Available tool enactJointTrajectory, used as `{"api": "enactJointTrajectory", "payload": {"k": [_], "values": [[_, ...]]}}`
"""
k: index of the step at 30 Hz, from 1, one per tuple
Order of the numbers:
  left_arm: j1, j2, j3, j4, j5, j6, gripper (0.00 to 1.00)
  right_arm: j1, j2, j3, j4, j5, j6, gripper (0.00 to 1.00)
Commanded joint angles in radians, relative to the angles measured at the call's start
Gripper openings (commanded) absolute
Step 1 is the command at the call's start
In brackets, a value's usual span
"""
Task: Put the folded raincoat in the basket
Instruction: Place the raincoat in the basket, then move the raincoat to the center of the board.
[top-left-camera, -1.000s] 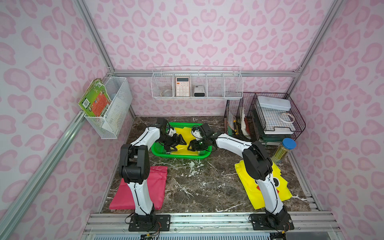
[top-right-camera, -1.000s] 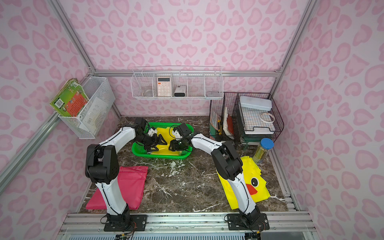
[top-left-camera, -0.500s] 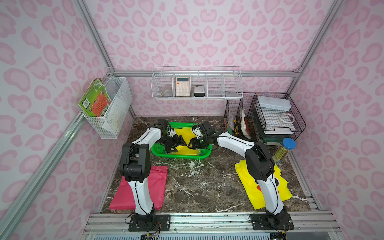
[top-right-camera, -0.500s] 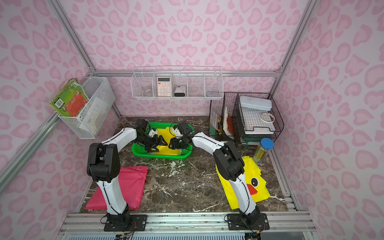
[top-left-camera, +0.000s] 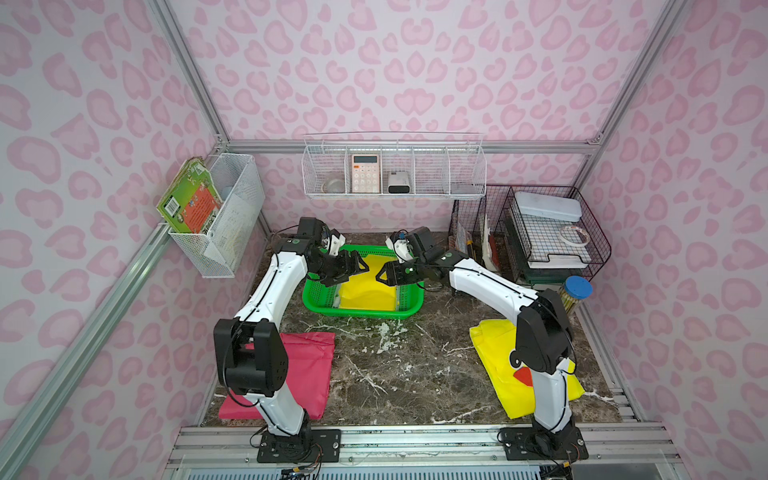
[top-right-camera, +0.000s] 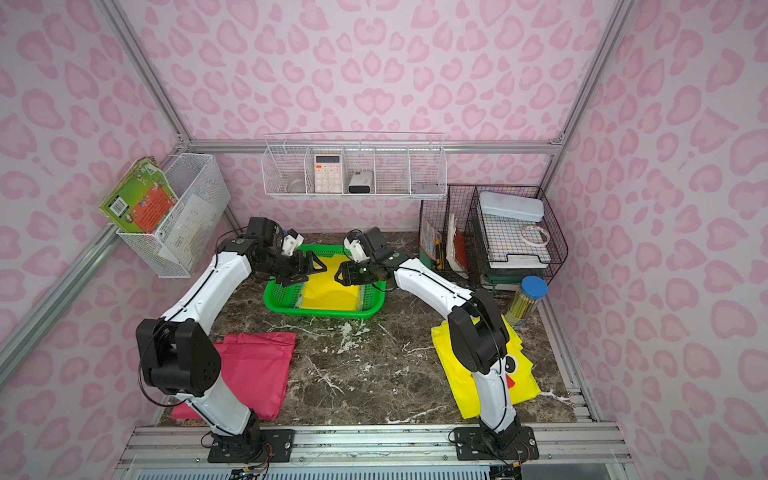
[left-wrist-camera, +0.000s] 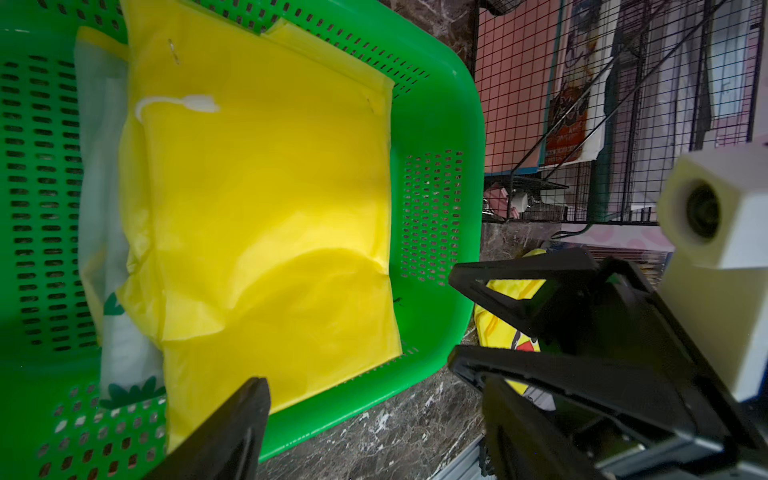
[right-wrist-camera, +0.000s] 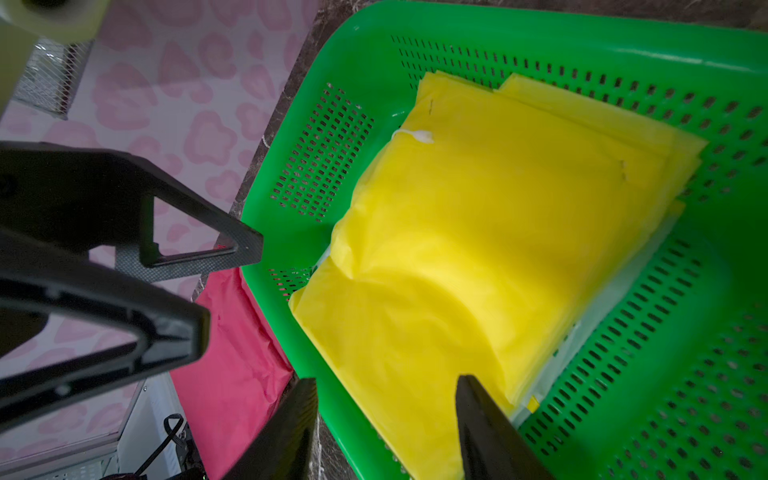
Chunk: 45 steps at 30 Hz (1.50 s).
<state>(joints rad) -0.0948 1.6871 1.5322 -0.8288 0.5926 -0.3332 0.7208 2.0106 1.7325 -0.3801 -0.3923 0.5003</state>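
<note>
Both grippers have lifted and drawn back a little since a second ago, while the raincoat (top-left-camera: 366, 293) has stayed put in the basket (top-left-camera: 361, 312). The left gripper (top-left-camera: 358, 268) hangs with its jaws spread wide and empty. The right gripper (top-left-camera: 383, 275) is parted too, less widely, and holds nothing.

From here the job looks done. The yellow fold lies flat inside the green walls on top of a pale sheet (left-wrist-camera: 104, 166), with one end up against a wall. It looks like thin, light, slick plastic, soft enough to slump or unfold if dragged. If it needs a nudge, I'd pinch the thick folded edge, not the loose top layer.

The grippers face each other close together over the basket, so each should back out on its own side. The rack (top-left-camera: 532, 237) stands just right of the basket. The table (top-left-camera: 399, 374) in front is open between the pink coat (top-left-camera: 309, 365) and the duck coat (top-left-camera: 492, 357).
</note>
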Motion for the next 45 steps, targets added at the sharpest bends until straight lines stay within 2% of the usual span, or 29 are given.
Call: {"api": "enactJointTrajectory", "payload": {"k": [1, 8, 13, 15, 18, 22, 28, 34, 40, 45], "values": [[-0.021, -0.064, -0.035, -0.014, 0.01, 0.019, 0.86, 0.0, -0.064, -0.06, 0.027, 0.031, 0.0, 0.56], [-0.132, -0.243, -0.184, 0.058, -0.014, -0.047, 0.89, -0.026, -0.28, -0.331, 0.106, 0.056, 0.028, 0.57], [-0.294, -0.326, -0.319, 0.192, -0.032, -0.137, 0.93, -0.087, -0.451, -0.554, 0.157, 0.061, 0.066, 0.57], [-0.362, -0.33, -0.341, 0.213, -0.067, -0.162, 0.99, -0.124, -0.52, -0.636, 0.166, 0.064, 0.081, 0.57], [-0.466, -0.319, -0.357, 0.237, -0.14, -0.184, 0.99, -0.189, -0.624, -0.756, 0.178, 0.064, 0.104, 0.58], [-0.59, -0.267, -0.38, 0.325, -0.187, -0.249, 0.99, -0.297, -0.758, -0.897, 0.161, 0.076, 0.119, 0.63], [-0.753, -0.11, -0.358, 0.485, -0.227, -0.32, 0.99, -0.475, -0.954, -1.065, 0.128, 0.102, 0.137, 0.71], [-0.845, 0.099, -0.291, 0.654, -0.21, -0.4, 0.99, -0.66, -1.067, -1.148, 0.104, 0.061, 0.147, 0.75], [-0.887, 0.278, -0.201, 0.737, -0.189, -0.432, 0.98, -0.704, -1.063, -1.172, 0.116, 0.043, 0.149, 0.75], [-0.905, 0.36, -0.17, 0.787, -0.195, -0.457, 0.98, -0.707, -1.058, -1.177, 0.118, 0.035, 0.147, 0.74]]}}
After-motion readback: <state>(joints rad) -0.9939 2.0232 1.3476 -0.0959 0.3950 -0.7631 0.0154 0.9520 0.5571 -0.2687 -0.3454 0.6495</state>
